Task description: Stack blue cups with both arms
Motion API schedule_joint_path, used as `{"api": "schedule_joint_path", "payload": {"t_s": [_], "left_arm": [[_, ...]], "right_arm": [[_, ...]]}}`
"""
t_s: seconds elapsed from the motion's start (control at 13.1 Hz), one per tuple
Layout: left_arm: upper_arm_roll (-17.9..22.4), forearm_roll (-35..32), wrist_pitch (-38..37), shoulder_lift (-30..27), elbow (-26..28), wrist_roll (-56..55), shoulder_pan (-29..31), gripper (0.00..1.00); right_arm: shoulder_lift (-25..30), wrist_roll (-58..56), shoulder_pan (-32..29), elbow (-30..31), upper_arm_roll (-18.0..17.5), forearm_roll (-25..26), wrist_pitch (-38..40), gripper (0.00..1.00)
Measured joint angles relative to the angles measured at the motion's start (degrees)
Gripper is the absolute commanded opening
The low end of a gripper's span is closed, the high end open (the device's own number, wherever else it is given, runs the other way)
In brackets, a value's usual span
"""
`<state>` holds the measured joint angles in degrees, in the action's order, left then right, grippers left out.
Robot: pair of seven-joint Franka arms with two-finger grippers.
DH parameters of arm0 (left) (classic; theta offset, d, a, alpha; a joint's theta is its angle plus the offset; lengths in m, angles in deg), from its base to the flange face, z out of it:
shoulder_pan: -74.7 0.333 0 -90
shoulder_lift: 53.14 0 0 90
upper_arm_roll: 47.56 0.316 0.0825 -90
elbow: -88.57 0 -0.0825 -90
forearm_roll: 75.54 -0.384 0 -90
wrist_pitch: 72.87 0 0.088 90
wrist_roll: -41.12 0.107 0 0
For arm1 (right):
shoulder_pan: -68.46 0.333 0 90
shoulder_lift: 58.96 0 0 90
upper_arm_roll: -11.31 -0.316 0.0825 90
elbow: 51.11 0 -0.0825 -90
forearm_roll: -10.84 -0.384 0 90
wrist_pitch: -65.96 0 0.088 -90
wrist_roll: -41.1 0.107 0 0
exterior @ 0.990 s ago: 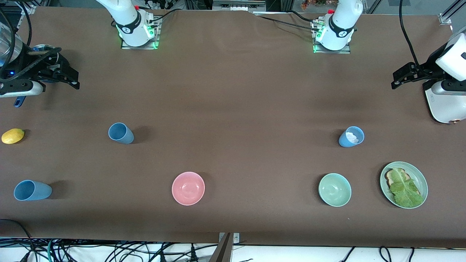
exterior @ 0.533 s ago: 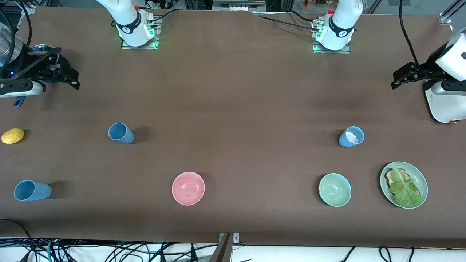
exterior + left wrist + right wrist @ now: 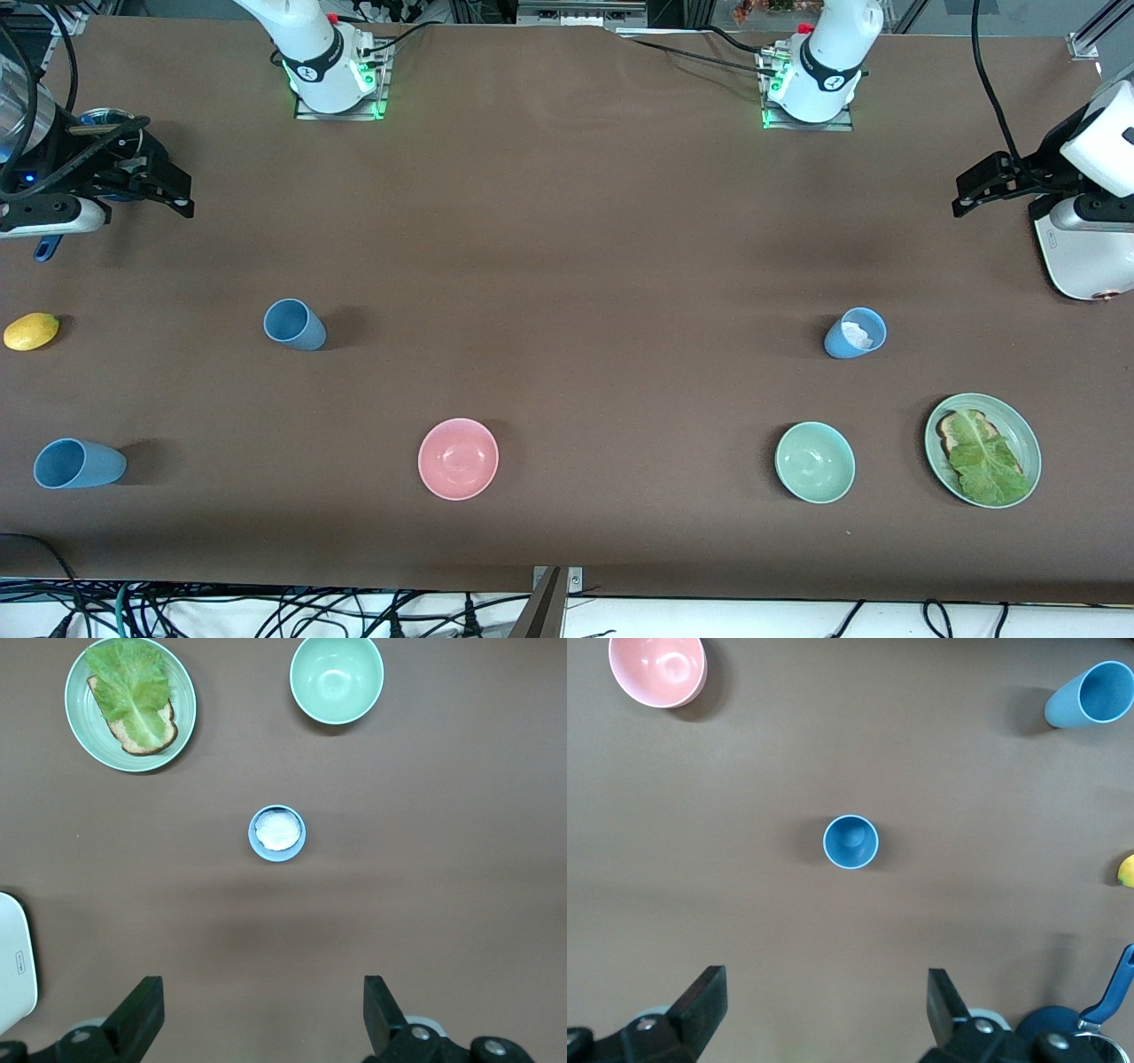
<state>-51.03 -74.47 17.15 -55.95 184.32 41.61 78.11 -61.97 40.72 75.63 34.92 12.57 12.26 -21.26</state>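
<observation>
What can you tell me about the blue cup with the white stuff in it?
The cup is small, light blue, smooth like plastic, with no handle. It stands upright on the brown table, toward the left arm's end, its mouth open upward. Something white sits inside; what it is cannot be told. Nothing else touches the cup. The green bowl and the plate of lettuce on toast lie nearer the front camera.

Brown table point(image 3: 567, 221), tangled cables point(image 3: 266, 611) below.

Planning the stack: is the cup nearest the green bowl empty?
No. The blue cup holds something white inside, visible from above.
</observation>
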Motion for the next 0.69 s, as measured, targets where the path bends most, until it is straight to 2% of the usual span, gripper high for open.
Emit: {"api": "schedule_joint_path", "payload": {"t_s": [0.69], "left_arm": [[0.00,0.00,0.00,0.04,-0.53,0.00,0.00,0.99]], "right_arm": [[-0.12,0.00,0.00,0.00,0.00,0.00,0.00,1.00]]}}
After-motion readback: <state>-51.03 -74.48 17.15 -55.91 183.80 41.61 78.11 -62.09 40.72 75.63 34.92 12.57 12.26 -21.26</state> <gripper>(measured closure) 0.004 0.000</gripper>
